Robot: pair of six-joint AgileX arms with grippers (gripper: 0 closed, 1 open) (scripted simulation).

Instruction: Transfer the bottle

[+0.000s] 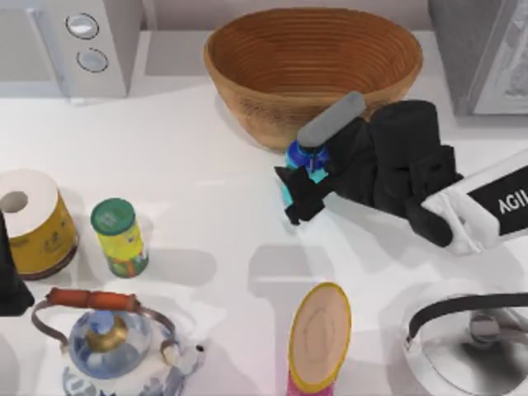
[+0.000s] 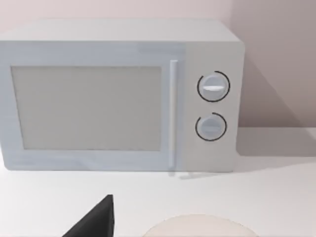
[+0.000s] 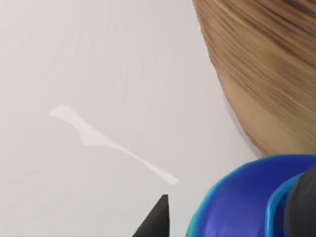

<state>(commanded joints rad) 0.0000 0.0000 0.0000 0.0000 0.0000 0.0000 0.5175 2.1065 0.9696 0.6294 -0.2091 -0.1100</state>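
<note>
The bottle [image 1: 308,157], cyan with a dark blue shoulder, stands upright just in front of the wicker basket [image 1: 247,58], right of the table's middle. My right gripper [image 1: 294,196] reaches in from the right, a black finger on each side of the bottle's body, shut on it. In the right wrist view the blue shoulder of the bottle [image 3: 242,202] looms very close, beside one fingertip [image 3: 157,219] and the basket wall [image 3: 266,69]. My left gripper [image 1: 10,285] is parked at the left edge of the table.
A microwave [image 1: 82,41] stands at the back left, another appliance [image 1: 487,49] at the back right. A paper roll [image 1: 33,219], a green-lidded yellow can [image 1: 120,238] and a teapot [image 1: 111,338] fill the left. A yellow-rimmed board [image 1: 320,334] and a kettle [image 1: 470,338] sit in front.
</note>
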